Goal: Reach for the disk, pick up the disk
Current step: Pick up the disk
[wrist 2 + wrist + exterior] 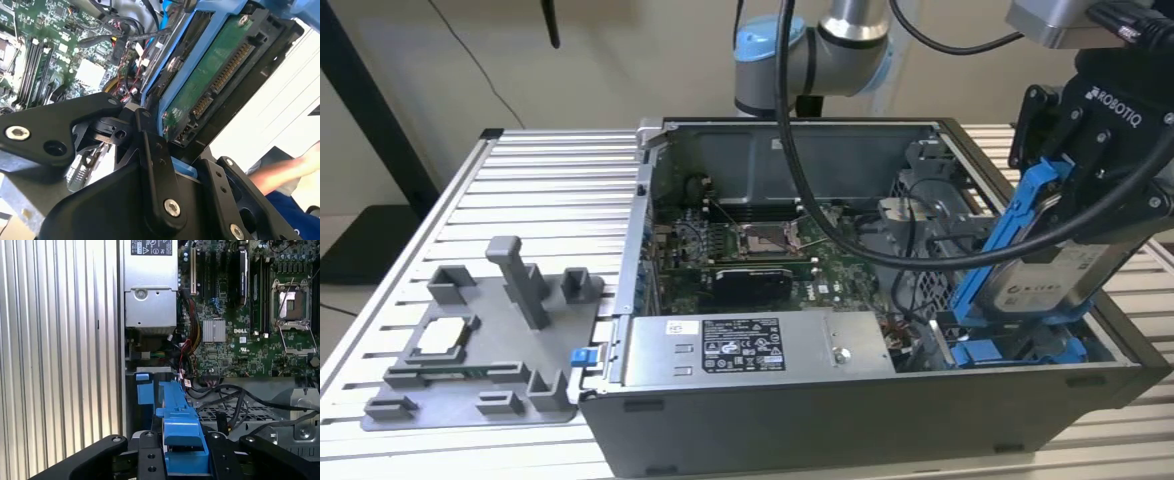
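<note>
We've got the gripper (1067, 235) clamped on the disk (1034, 270), tilted up clear of the computer case (854, 420) — reach and pick-up look done.

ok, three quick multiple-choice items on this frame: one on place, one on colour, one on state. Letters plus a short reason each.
1. Where is the disk?
A. lying on the grey fixture
B. tilted up over the computer case's corner at the exterior view's right
C. flat on the motherboard

2. What colour is the disk's frame?
A. blue
B. red
C. grey

3. What is the gripper doing?
A. open, away from the disk
B. shut on nothing
C. shut on the disk

Key: 1 B, the exterior view shows it standing steeply over that corner. 2 A, bright blue in both wrist views. 3 C, the black fingers clamp the blue frame in the first wrist view.
</note>
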Robot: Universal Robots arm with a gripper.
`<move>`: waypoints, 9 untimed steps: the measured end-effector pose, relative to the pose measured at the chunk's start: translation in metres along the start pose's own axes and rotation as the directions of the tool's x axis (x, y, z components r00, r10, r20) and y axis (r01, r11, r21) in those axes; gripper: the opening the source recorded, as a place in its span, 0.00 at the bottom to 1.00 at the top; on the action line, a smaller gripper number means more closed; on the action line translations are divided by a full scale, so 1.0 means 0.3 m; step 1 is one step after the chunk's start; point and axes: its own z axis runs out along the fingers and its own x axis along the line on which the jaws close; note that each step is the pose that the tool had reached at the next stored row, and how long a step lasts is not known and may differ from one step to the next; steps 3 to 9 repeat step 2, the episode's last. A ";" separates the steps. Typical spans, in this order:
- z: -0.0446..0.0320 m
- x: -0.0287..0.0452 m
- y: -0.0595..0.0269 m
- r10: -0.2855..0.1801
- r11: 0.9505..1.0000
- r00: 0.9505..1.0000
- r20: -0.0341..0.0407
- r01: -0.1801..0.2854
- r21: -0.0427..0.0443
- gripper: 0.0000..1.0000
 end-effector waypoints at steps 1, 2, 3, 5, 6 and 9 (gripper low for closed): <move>0.000 0.000 0.000 0.000 1.000 1.000 0.000 0.000 0.000 0.00; 0.000 0.000 0.000 0.000 1.000 1.000 0.000 0.000 0.000 0.00; 0.000 0.000 0.000 0.000 1.000 1.000 0.000 0.000 0.000 0.00; 0.000 0.000 0.000 0.000 1.000 1.000 0.000 0.000 0.000 0.00; 0.000 0.000 0.000 0.000 1.000 1.000 0.000 0.000 0.000 0.00; 0.000 0.000 0.000 0.000 1.000 1.000 0.000 0.000 0.000 0.00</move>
